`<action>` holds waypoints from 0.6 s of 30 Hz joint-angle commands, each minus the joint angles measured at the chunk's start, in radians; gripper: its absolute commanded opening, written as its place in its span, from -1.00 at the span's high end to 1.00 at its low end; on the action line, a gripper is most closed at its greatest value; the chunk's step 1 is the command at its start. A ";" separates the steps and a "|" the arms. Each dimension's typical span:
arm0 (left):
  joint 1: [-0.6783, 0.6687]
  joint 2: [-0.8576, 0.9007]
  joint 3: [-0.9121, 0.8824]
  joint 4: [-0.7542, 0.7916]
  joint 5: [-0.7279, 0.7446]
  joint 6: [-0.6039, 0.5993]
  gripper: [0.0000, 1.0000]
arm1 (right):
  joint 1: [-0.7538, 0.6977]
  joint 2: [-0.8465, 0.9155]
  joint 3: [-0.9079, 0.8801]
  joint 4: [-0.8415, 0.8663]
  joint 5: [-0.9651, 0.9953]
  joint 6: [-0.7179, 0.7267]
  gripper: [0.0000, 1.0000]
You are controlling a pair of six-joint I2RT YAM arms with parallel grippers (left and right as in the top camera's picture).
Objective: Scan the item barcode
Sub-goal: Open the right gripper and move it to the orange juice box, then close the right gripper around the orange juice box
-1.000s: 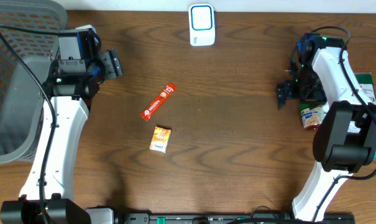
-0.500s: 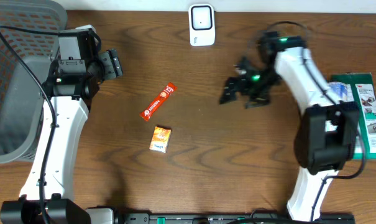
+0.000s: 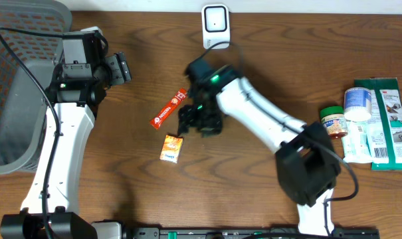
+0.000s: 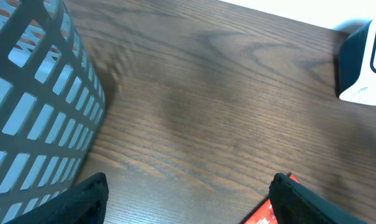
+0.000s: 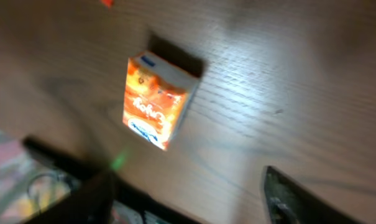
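Wood table (image 3: 121, 192), small orange box (image 5: 155, 102), white-blue label, lying flat

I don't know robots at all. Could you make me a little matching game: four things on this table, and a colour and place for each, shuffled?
Things:
1. small box
2. long thin packet
3. scanner
4. mesh basket

Colour and place:
A. grey, at the table's left end
B. white, at the far edge
C. red, mid-table
D. orange, mid-table, on the near side of the red thing

Pairs: 1-D, 2-C, 3-B, 4-A
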 commanded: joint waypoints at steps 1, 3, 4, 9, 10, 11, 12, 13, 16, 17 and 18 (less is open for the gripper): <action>0.000 0.010 0.003 0.001 -0.012 -0.001 -0.66 | 0.085 -0.001 0.004 0.026 0.197 0.230 -0.19; 0.000 0.010 0.003 0.001 -0.013 -0.001 -0.66 | 0.122 -0.001 0.004 0.048 0.232 0.256 -0.01; 0.000 0.010 0.003 0.001 -0.012 -0.001 -0.66 | 0.135 0.000 0.004 0.061 0.234 0.257 0.09; 0.000 0.010 0.003 0.001 -0.013 -0.001 -0.66 | 0.177 0.005 0.004 0.080 0.233 0.333 0.48; 0.000 0.010 0.003 0.001 -0.012 -0.001 -0.66 | 0.180 0.008 0.004 0.079 0.232 0.353 0.48; 0.000 0.010 0.003 0.001 -0.012 -0.001 -0.66 | 0.181 0.012 0.004 0.079 0.232 0.374 0.47; 0.000 0.010 0.003 0.001 -0.013 -0.001 -0.66 | 0.182 0.014 0.004 0.080 0.232 0.390 0.44; 0.000 0.010 0.003 0.001 -0.012 -0.001 -0.66 | 0.182 0.021 0.004 0.079 0.232 0.404 0.40; 0.000 0.010 0.003 0.001 -0.012 -0.001 -0.66 | 0.188 0.041 0.004 0.079 0.231 0.422 0.37; 0.000 0.010 0.003 0.001 -0.012 -0.001 -0.66 | 0.188 0.048 0.003 0.079 0.231 0.422 0.36; 0.000 0.010 0.003 0.001 -0.013 -0.001 -0.66 | 0.188 0.058 0.003 0.079 0.231 0.427 0.37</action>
